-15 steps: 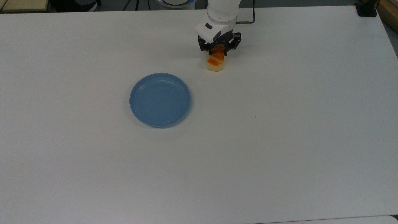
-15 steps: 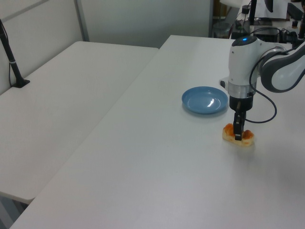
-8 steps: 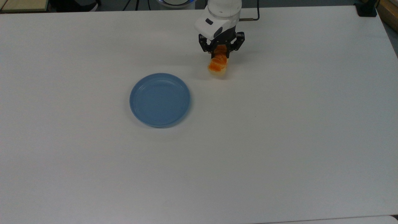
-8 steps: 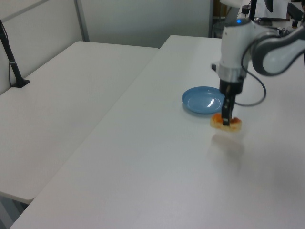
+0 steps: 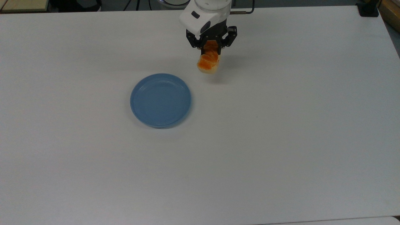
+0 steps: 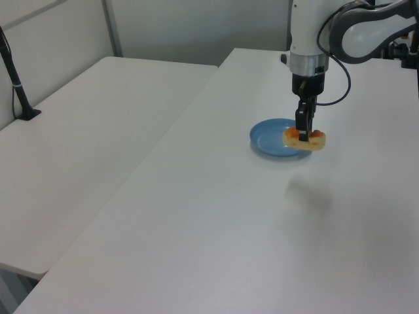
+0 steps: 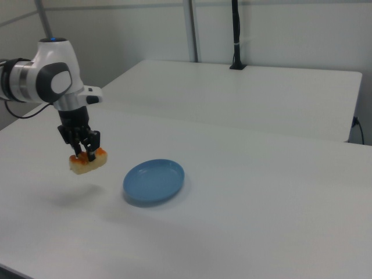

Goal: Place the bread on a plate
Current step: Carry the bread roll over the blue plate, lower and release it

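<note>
- The bread (image 5: 207, 62), a small loaf-shaped roll with a glossy orange-brown top and pale cream sides, hangs in the air above the white table (image 5: 281, 140); the right view shows its shadow on the surface below it, apart from the roll.
- The gripper (image 5: 211, 47) pinches the roll across its width, its black fingers pressed against the two long sides near the middle, so both ends stick out free in the left view.
- In the top view the roll sits just up and to the right of the light-blue plate (image 5: 160, 100), near its rim and not over it; the left view makes them seem to overlap, though that is likely only the angle.
- The plate lies flat with nothing on it, so the carrying step looks under way and the placing is not yet done.
- Risk, as I judge it: the grip is narrow on a soft, glossy roll, so a quick sideways move could let it pivot or slip out short of the plate.
- Letting go too high could make the roll bounce or roll over the low rim; letting go too near the rim could leave it propped half on the table.
</note>
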Controlling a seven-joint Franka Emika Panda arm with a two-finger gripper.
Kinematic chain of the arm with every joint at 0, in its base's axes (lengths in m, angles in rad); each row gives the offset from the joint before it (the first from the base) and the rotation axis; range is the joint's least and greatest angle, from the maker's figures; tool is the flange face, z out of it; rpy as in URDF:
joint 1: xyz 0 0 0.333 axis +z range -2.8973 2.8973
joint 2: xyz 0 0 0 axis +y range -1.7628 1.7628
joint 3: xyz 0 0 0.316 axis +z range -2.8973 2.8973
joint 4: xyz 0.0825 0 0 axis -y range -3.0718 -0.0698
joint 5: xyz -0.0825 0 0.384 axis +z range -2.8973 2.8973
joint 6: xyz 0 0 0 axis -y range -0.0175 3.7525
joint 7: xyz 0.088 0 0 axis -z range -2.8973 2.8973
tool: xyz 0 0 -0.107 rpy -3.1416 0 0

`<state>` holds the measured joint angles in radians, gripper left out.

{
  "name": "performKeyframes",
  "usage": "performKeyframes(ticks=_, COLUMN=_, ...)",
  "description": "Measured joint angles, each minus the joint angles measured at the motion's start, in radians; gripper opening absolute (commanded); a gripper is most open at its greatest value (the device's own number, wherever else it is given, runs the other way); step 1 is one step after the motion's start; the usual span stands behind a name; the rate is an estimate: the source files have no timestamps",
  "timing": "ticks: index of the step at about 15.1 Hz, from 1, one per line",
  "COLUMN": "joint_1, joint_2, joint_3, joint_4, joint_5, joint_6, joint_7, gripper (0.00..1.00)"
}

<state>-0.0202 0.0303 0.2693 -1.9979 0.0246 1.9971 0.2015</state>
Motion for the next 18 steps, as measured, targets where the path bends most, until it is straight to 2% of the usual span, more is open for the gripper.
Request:
performKeyframes(ticks=5, joint_1=-0.002, joint_2=0.107, joint_3=-0.086, joint_4=0.124, joint_5=-0.024, joint_6=0.000, joint_7=0.001, gripper=0.51)
performKeyframes(ticks=9, joint_1=-0.005, joint_2=0.165, joint_3=-0.103, joint_4=0.168, joint_5=-0.063, joint_6=0.000, joint_7=0.004, gripper=0.53)
performKeyframes(ticks=12, joint_1=-0.009, joint_2=0.205, joint_3=-0.143, joint_4=0.212, joint_5=-0.083, joint_6=0.005, joint_7=0.004, gripper=0.53)
performKeyframes(ticks=16, joint_1=-0.018, joint_2=0.258, joint_3=-0.151, joint_4=0.241, joint_5=-0.097, joint_6=0.045, joint_7=0.006, gripper=0.55)
performKeyframes(ticks=17, joint_1=-0.020, joint_2=0.265, joint_3=-0.153, joint_4=0.242, joint_5=-0.100, joint_6=0.058, joint_7=0.008, gripper=0.56)
performKeyframes(ticks=18, joint_1=-0.024, joint_2=0.269, joint_3=-0.160, joint_4=0.243, joint_5=-0.101, joint_6=0.072, joint_7=0.009, gripper=0.62)
